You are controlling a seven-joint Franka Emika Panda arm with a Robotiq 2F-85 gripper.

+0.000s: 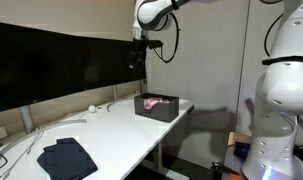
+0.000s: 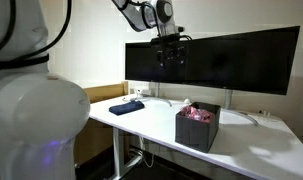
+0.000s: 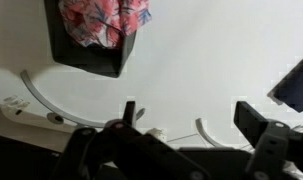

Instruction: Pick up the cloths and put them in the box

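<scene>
The pink-red floral cloth (image 1: 156, 101) lies inside the dark box (image 1: 159, 111) on the white table; both show in both exterior views, the cloth (image 2: 198, 114) in the box (image 2: 195, 131), and at the top left of the wrist view, the cloth (image 3: 103, 20) in the box (image 3: 86, 55). The dark navy cloth (image 1: 67, 157) lies flat on the table, apart from the box; it also shows in an exterior view (image 2: 126, 106) and at the right edge of the wrist view (image 3: 296, 85). My gripper (image 1: 138, 49) hangs high above the table, open and empty (image 2: 171, 50) (image 3: 189, 112).
Large black monitors (image 1: 51, 60) (image 2: 216, 60) stand along the back of the table. Thin white cables (image 3: 36, 100) (image 1: 21, 148) lie on the table near the monitors. A white robot body (image 1: 281, 90) stands beside the table.
</scene>
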